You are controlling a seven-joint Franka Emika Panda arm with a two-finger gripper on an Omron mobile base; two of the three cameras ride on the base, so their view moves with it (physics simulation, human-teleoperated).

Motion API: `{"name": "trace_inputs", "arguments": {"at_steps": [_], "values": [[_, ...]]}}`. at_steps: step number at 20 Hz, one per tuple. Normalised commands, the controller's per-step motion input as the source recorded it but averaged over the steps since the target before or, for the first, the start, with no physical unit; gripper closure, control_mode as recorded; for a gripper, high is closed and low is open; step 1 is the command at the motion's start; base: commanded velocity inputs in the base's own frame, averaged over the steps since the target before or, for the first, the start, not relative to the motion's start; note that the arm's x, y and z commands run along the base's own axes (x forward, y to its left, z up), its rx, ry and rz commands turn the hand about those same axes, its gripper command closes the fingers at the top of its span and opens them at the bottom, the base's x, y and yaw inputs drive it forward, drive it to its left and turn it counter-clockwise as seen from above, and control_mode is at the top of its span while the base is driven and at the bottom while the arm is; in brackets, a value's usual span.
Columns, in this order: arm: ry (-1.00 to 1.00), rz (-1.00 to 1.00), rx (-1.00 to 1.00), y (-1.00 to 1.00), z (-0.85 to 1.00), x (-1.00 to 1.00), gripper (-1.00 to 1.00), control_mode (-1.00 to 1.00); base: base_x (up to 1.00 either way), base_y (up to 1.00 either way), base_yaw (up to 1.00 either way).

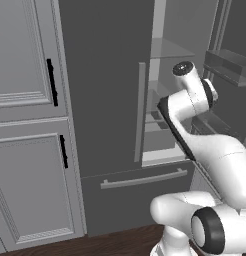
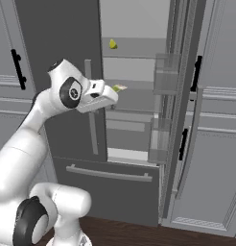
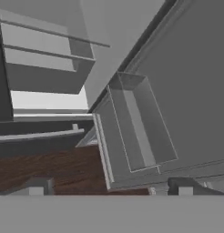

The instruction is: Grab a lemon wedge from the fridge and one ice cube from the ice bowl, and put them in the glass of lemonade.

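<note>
The fridge (image 1: 105,75) is tall and dark grey; its left door is closed and its right door (image 2: 184,105) stands swung open. On an upper shelf inside lies the lemon wedge (image 2: 112,44), a tiny yellow-green slice. My gripper (image 2: 110,98) hangs at the left edge of the opening, about one shelf below the wedge and apart from it. In the hand view the gripper (image 3: 110,189) is open, its fingertips (image 3: 36,187) set wide with nothing between them, and it looks down at a door bin (image 3: 136,123). The ice bowl and the glass of lemonade are out of view.
A flat green-yellow packet (image 2: 120,88) lies on the shelf just behind my hand. Clear bins (image 2: 165,79) line the open door. The bottom drawer's bar handle (image 2: 108,173) runs below. Light grey cabinets (image 1: 25,100) flank the fridge on the left and on the right (image 2: 220,120). Dark wood floor (image 3: 50,168) lies underneath.
</note>
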Motion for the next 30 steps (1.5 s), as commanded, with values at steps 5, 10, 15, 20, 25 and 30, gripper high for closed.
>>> {"name": "trace_inputs", "arguments": {"at_steps": [5,10,15,20,25,30], "values": [[0.0,0.64,0.4,0.83,-0.1,0.01,-1.0,-1.0,0.0,0.0,0.0],[0.0,0.58,0.24,0.84,-0.02,0.03,-1.0,-1.0,0.0,0.0,0.0],[-0.06,0.11,0.03,0.56,0.01,0.18,-1.0,-1.0,0.0,0.0,0.0],[0.01,-0.19,-0.15,0.54,0.0,0.84,-1.0,-1.0,0.0,0.0,0.0],[0.02,-0.38,-0.05,0.15,-0.02,0.82,-1.0,-1.0,0.0,0.0,0.0],[0.0,-0.3,0.23,-0.26,0.0,0.07,-1.0,-1.0,0.0,0.0,0.0]]}}
